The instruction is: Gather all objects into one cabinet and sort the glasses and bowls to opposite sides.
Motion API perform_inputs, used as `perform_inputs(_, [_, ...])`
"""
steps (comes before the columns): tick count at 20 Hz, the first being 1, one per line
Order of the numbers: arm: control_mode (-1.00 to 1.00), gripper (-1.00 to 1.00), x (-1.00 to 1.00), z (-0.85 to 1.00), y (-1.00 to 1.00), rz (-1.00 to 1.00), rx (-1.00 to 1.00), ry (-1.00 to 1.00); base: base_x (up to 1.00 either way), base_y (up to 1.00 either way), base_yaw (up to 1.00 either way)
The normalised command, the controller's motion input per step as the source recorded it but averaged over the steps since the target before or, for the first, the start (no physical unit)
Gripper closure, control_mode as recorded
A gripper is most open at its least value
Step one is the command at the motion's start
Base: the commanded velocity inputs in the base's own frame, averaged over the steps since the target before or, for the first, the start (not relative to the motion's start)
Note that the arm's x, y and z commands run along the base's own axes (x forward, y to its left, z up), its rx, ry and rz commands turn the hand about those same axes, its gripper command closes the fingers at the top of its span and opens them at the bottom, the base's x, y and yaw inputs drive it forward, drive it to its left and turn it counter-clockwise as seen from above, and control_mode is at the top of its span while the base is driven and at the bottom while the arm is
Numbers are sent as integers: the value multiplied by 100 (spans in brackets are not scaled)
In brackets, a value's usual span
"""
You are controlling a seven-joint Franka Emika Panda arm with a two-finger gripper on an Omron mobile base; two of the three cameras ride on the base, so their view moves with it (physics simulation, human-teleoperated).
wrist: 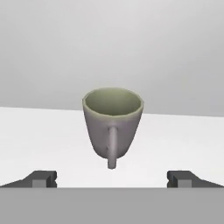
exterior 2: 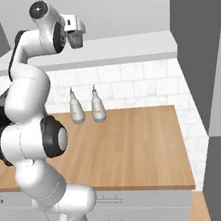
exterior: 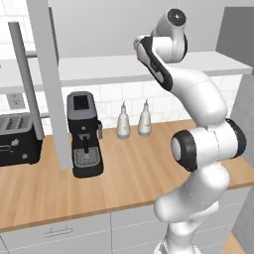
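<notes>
Hovering with jaws spread wide and empty, the gripper [wrist: 112,179] is seen just short of a grey-green mug [wrist: 112,122], handle at 6 o'clock, apparently on a white shelf [wrist: 43,140].

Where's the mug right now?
In the hand view the grey mug stands upright on a white shelf, centred ahead of the open gripper, its handle facing the camera.
</notes>
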Motion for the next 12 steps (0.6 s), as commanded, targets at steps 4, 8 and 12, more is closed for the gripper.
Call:
perform_inputs(4, [-100, -100, 29, -26, 0, 0, 0, 0, 0, 0, 0])
perform_inputs(8, [-100, -100, 31, -9, 0, -2, 0, 0, 0, 0, 0])
perform_inputs(12, [-100, -100, 43, -4, 0, -5, 0, 0, 0, 0, 0])
